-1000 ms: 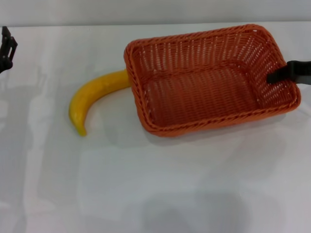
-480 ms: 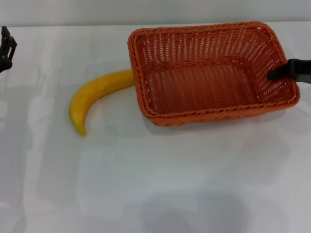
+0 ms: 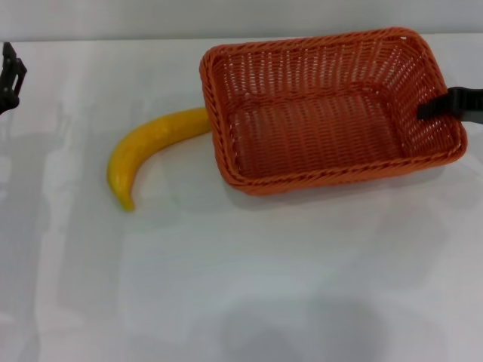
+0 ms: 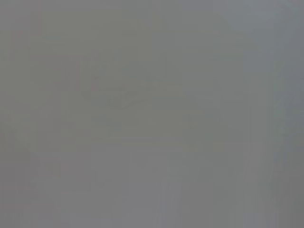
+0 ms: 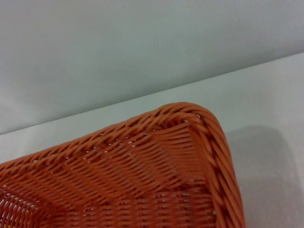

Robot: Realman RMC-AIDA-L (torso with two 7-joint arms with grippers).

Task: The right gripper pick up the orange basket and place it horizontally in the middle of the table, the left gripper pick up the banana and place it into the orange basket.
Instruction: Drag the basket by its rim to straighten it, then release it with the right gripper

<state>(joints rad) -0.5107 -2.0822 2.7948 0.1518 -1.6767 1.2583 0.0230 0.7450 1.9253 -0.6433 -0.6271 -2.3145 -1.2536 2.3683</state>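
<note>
The orange basket lies lengthwise across the white table, right of the middle, and it holds nothing. My right gripper reaches in from the right edge, with a black finger over the basket's right rim, shut on that rim. In the right wrist view a braided corner of the basket fills the lower part. The yellow banana lies on the table left of the basket, its stem end against the basket's left wall. My left gripper hangs at the far left edge, well away from the banana.
The table's back edge meets a pale grey wall right behind the basket. Bare white tabletop stretches in front of the basket and the banana. The left wrist view is a plain grey surface with nothing else in it.
The basket has shifted slightly with the right gripper, and its long sides still run at a slant to the table's back edge. The banana and left arm have not moved.
</note>
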